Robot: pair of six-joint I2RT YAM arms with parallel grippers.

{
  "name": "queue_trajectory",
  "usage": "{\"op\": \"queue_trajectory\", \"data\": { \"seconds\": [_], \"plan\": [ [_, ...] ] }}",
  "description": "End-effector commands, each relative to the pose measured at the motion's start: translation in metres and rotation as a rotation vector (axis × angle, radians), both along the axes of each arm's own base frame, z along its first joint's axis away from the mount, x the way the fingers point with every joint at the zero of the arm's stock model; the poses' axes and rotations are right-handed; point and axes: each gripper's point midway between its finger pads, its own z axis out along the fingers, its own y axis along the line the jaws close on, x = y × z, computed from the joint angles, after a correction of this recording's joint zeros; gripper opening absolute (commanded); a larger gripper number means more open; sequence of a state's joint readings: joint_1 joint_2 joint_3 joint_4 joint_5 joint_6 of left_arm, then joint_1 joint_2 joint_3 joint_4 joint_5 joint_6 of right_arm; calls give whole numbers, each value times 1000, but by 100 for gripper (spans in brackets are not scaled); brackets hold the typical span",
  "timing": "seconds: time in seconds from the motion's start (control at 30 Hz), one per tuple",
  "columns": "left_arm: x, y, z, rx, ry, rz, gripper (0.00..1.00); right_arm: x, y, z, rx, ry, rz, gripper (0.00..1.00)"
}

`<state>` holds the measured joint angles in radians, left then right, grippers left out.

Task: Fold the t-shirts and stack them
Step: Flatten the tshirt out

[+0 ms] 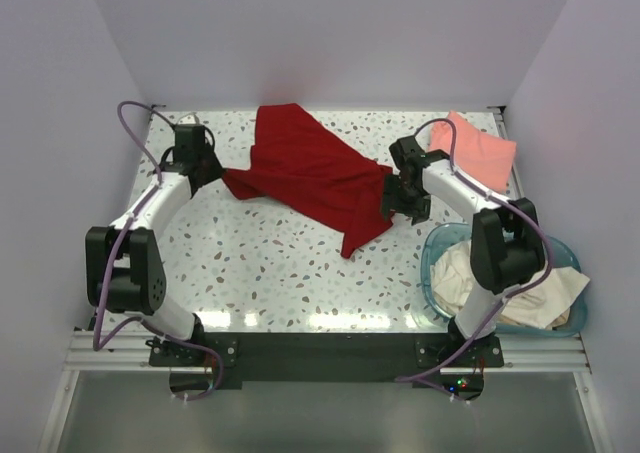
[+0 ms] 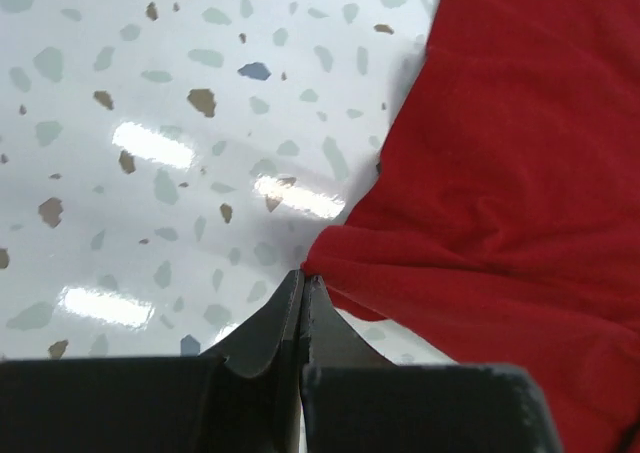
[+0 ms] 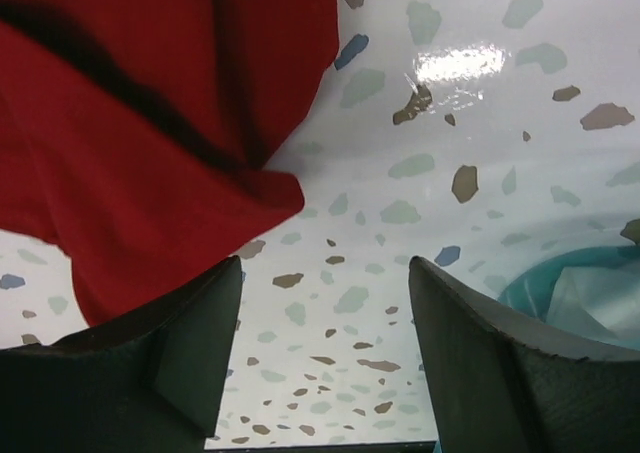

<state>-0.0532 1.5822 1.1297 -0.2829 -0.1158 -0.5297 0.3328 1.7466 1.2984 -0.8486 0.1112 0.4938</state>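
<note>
Across the far half of the speckled table (image 1: 260, 263), the dark red t-shirt (image 1: 310, 173) is lying rumpled and unfolded, running from 1 drawn-out corner on the left to a loose hem on the right. At that left corner the left gripper (image 2: 302, 283) is pinching the cloth, its jaws pressed together on a thin tip of fabric that is pulling into a point. The right gripper (image 3: 325, 265) is hovering close above the table just beside the shirt's right edge, jaws standing wide with nothing between them. A salmon-pink t-shirt (image 1: 482, 145) is sitting folded at the far right corner, and cream-white t-shirts (image 1: 470, 278) are spilling from the teal basket (image 1: 426, 268) near the right arm's base. Judged from its creases, the red cloth is behaving as light, limp material that is likely to sag wherever unsupported, so 2 holds at opposite corners seem best for spreading it flat. Its free right-hand hem corner is offering the obvious 2nd hold.
</note>
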Motion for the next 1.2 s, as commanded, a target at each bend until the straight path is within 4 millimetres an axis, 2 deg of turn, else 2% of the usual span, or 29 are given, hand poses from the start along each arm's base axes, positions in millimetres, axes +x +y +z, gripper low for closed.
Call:
{"op": "queue_trajectory", "data": {
  "seconds": [0.0, 0.2, 0.33, 0.43, 0.67, 0.83, 0.97, 1.07, 1.17],
  "plan": [
    [-14, 23, 10, 55, -7, 46, 0, 21, 9, 4, 37, -29, 23, 70],
    [-22, 27, 6, 74, 21, 42, 0, 34, 31, -11, 126, -13, 86, 68],
    [-24, 28, 7, 77, 23, 40, 0, 31, 36, -22, 149, 12, 113, 66],
    [-24, 28, 6, 81, 31, 37, 0, 26, 41, -28, 181, 34, 146, 60],
    [-24, 28, 4, 83, 44, 36, 0, 10, 41, -42, 194, 91, 171, 44],
    [-23, 29, 3, 91, 46, 35, 0, 9, 41, -50, 201, 113, 189, 35],
    [-23, 30, 3, 95, 49, 38, 0, 7, 39, -49, 192, 130, 211, 30],
    [-23, 30, 1, 93, 55, 42, 0, 6, 37, -47, 187, 134, 230, 21],
    [-24, 31, -2, 96, 62, 43, 0, 2, 35, -42, 178, 151, 240, 18]
  ]
}}
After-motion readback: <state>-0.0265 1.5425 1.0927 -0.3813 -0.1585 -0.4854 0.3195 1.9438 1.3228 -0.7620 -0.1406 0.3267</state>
